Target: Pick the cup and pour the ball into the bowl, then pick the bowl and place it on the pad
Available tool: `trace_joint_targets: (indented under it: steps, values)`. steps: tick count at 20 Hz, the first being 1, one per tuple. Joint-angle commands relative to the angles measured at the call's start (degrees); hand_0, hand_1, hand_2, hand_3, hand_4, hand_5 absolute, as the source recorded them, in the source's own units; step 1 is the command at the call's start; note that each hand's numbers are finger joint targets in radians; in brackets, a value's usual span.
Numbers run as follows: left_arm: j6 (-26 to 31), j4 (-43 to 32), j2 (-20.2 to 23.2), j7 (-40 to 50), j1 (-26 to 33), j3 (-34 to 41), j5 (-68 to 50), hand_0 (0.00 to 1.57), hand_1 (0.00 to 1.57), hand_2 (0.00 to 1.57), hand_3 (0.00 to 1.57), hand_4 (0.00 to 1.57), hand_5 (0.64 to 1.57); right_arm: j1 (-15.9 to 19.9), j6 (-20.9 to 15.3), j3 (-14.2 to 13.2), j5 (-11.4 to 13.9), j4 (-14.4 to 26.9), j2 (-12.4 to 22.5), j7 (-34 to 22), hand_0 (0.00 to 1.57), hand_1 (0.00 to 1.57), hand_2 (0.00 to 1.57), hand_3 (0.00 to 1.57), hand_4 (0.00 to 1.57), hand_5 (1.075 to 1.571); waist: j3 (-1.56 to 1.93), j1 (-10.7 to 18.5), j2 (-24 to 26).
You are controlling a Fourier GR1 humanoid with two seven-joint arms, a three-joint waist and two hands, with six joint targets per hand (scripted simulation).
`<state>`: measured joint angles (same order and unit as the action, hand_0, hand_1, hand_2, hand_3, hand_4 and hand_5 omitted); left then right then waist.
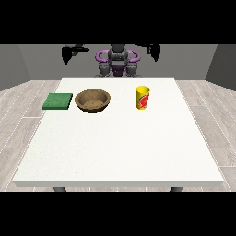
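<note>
A yellow cup (143,97) with a red mark stands upright on the white table (120,147), right of the middle. I cannot see a ball; the cup's inside is hidden. A brown bowl (93,100) rests to the cup's left. A green pad (58,101) lies flat at the table's left edge, beside the bowl. Both black hands are raised at the robot's waist height, far behind the table's things. The hand at the view's left (67,54) and the hand at the view's right (154,50) hold nothing.
The robot's grey and purple torso (117,62) stands behind the table's far edge. Wooden floor surrounds the table on all sides.
</note>
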<state>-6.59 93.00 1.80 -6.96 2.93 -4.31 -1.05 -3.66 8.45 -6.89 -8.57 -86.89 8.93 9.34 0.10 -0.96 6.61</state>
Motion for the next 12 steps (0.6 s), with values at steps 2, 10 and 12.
trace_joint_targets:
  steps: [2,10,12]
  values:
    - [-4.5,-2.6,-1.7,-9.2,-0.7,-4.9,0.1,0.00,0.00,0.00,0.00,0.00,1.476,0.8,3.7,-3.4,-1.6,7.3,0.4,11.1,0.00,0.00,0.00,0.00,0.08,1.562,-0.08,0.5,-6.4]
    - [-1.9,-14.2,1.0,-12.5,-17.2,6.6,-1.1,0.00,0.00,0.00,0.00,0.00,1.457,10.2,4.7,-3.2,-0.8,13.1,0.2,15.6,0.00,0.00,0.00,0.00,0.00,1.558,-0.10,-1.5,-14.4]
    - [-1.3,-16.5,1.8,-16.1,-18.6,7.3,-0.8,0.00,0.00,0.00,0.00,0.00,1.444,12.6,7.5,-6.2,-2.8,16.4,3.2,17.9,0.00,0.00,0.00,0.00,0.00,1.557,-0.09,-1.6,-17.6]
